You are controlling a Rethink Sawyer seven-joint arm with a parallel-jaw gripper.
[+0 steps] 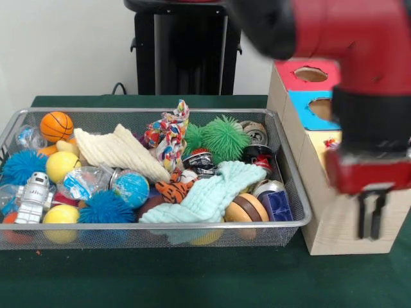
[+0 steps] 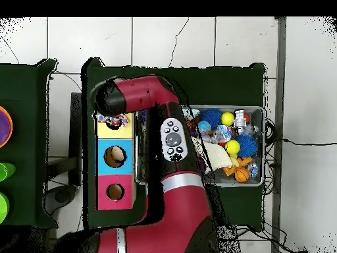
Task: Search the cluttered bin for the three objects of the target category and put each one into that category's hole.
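Observation:
The wire mesh bin (image 1: 148, 111) is full of toys; it also shows in the overhead view (image 2: 262, 146). One printed rag (image 1: 168, 136) stands up in the bin's middle, near the back. Another printed rag (image 2: 112, 120) lies on the yellow top (image 2: 115, 130) of the wooden box, over its hole. In the front view only a scrap of it (image 1: 331, 143) shows on the yellow top (image 1: 320, 137), behind the arm. My gripper (image 1: 371, 233) hangs in front of the box, right of the bin, with its fingers apart and nothing between them. A third rag is not visible.
The box also has a blue-topped hole (image 1: 321, 108) and a red-topped hole (image 1: 310, 74). A cream cloth (image 1: 119, 151) and a mint-green cloth (image 1: 215, 192) lie in the bin among balls, cans and a toy robot (image 1: 33, 196). My arm (image 2: 172, 141) covers part of the bin from overhead.

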